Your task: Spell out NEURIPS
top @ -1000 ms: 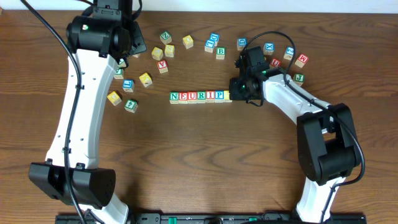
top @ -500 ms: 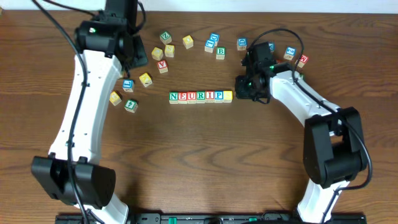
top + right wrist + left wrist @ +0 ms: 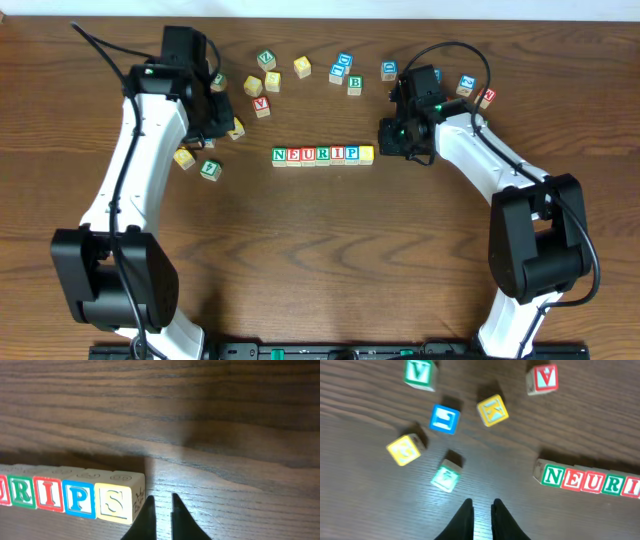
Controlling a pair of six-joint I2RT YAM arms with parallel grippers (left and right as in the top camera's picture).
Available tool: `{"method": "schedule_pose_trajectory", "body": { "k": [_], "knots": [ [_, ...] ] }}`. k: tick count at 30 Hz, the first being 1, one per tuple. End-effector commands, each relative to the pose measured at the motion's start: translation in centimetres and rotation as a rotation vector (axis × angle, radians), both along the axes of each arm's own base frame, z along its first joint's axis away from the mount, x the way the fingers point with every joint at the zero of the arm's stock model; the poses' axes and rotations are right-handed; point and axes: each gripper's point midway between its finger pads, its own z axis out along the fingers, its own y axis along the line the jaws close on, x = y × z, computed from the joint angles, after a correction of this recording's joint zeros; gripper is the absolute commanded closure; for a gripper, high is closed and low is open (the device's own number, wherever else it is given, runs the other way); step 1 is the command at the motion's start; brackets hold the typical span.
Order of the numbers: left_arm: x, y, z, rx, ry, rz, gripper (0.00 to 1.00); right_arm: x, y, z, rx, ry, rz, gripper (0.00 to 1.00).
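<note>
A row of letter blocks [image 3: 322, 155] spells NEURIPS on the wooden table. The yellow S block [image 3: 120, 503] is its right end, beside the blue P block [image 3: 79, 498]. My right gripper [image 3: 161, 505] is shut and empty, its fingertips just right of the S block; in the overhead view it [image 3: 392, 143] sits right of the row. My left gripper [image 3: 481, 510] is shut and empty, above bare wood left of the row's N end [image 3: 551, 476]. In the overhead view the left gripper [image 3: 205, 125] hovers over loose blocks.
Loose blocks lie near the left gripper: blue [image 3: 444, 418], yellow [image 3: 492, 410], yellow [image 3: 404, 449], green-white [image 3: 445, 478], green V [image 3: 418, 372], red A [image 3: 543, 379]. More loose blocks lie along the back [image 3: 345, 72] and back right [image 3: 466, 85].
My left arm has swung down and toward the front, over the loose blocks. My right gripper has drawn a little to the right, away from the S block. The row is unmoved.
</note>
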Motion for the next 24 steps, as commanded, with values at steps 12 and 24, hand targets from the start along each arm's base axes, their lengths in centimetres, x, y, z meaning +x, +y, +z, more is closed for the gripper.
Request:
{"method": "schedule_pose_trajectory", "body": {
  "k": [12,24],
  "knots": [
    [0.7,-2.9,-6.8,-0.123,0.027,-0.125,0.92,0.5,-0.2,-0.9,-0.003,0.010,-0.036,0.95],
    [0.3,-5.0,-11.9,-0.214,0.129,-0.204,0.92,0.3,-0.7,-2.2,-0.018,0.002,-0.060,0.93]
  ]
}}
